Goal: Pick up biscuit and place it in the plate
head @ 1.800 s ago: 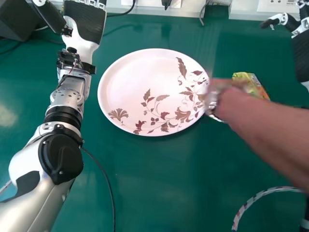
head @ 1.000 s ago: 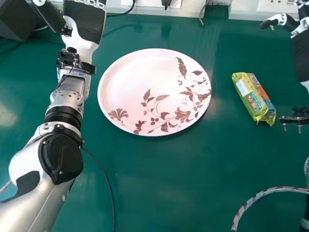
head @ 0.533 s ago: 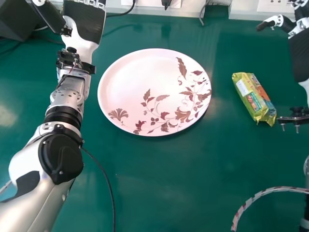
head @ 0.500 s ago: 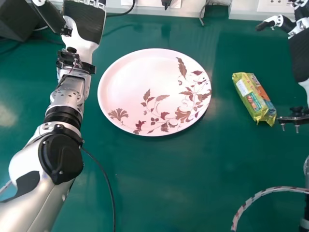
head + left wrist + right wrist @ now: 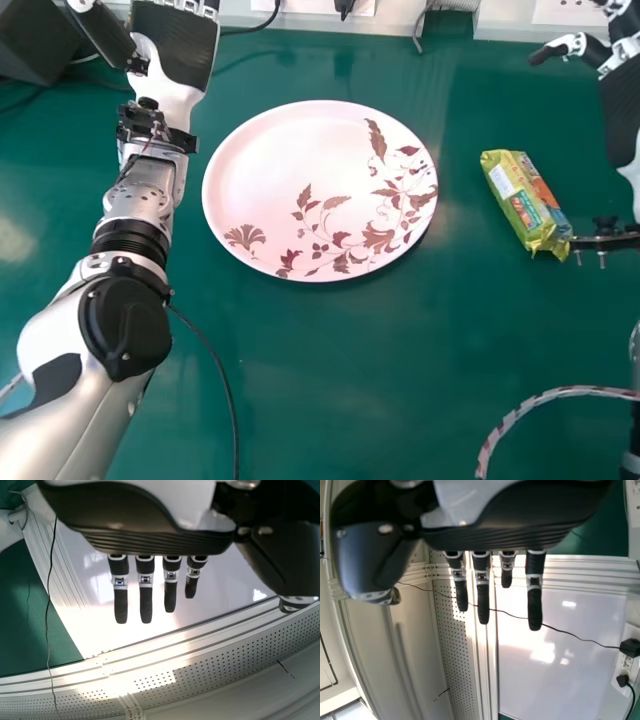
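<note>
Held right fingers [image 5: 534, 602] straight and slightly spread, pinching nothing, with left hand [image 5: 178, 45] idle and straight-fingered, well to their left. Looked to be at the approach, with biscuit packet [image 5: 527, 202] ungrasped on worktop [image 5: 330, 380], left and robotward of right fingers, so likely needed to draw back, lower and curl round it before heading left to plate [image 5: 300, 160]. Since the previous head view, had brought right-side bracket [image 5: 605, 240] closer to packet, leaving packet and plate unmoved.

Away went the person's arm from the oblong yellow-green plastic biscuit packet [image 5: 525, 203], and in edged the black-and-white right robot hand [image 5: 624, 100], a dark metal arm bracket [image 5: 606, 240] nearing the packet!
</note>
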Controlling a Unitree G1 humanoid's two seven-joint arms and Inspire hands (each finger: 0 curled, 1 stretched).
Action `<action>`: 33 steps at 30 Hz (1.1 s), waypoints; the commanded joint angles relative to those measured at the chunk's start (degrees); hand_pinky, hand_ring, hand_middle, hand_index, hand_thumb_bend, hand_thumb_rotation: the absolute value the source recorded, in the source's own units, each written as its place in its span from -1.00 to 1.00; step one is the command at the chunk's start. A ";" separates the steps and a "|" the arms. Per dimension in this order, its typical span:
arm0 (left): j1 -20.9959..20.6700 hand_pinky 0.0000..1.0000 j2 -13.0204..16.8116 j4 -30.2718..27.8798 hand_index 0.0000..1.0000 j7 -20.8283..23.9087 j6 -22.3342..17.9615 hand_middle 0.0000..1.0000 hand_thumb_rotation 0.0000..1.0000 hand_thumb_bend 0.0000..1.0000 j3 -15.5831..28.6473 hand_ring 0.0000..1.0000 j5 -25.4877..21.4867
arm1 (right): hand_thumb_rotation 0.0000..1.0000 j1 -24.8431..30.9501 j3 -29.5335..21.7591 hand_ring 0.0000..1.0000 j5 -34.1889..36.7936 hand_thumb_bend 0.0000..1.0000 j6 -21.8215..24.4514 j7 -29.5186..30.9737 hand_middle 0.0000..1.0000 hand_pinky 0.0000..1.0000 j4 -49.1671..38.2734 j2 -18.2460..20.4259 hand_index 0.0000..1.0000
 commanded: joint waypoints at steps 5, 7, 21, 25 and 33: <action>-1.44 0.34 0.80 0.49 0.91 -0.39 0.41 0.80 -0.06 0.74 -0.11 0.57 -0.09 | -0.42 0.41 0.61 0.31 -1.36 0.38 -0.09 -1.67 0.50 -0.10 -1.00 -0.10 0.68; -1.46 0.34 0.82 0.66 0.90 -0.40 0.57 0.80 -0.07 0.75 -0.05 0.57 -0.13 | -0.44 0.43 0.54 0.30 -1.29 0.39 -0.15 -1.73 0.50 -0.10 -0.85 -0.15 0.70; -1.27 0.41 0.29 0.25 0.95 -0.23 -0.63 0.79 -0.02 0.68 -0.19 0.58 -0.02 | -0.41 1.75 0.44 0.29 -7.70 0.34 -2.96 -5.87 0.48 -0.10 -3.99 -0.36 0.67; -1.29 0.39 0.21 0.24 0.97 0.28 -1.29 0.78 0.00 0.71 -0.51 0.57 0.41 | -0.39 2.03 0.50 0.29 -8.44 0.37 -1.62 -7.10 0.46 -0.10 -5.23 -0.44 0.70; -1.57 0.33 0.10 0.28 1.00 1.37 -1.13 0.76 0.07 0.71 -0.22 0.52 0.06 | -0.42 2.71 0.25 0.31 -12.80 0.37 1.06 -9.04 0.49 -0.11 -7.02 -2.52 0.68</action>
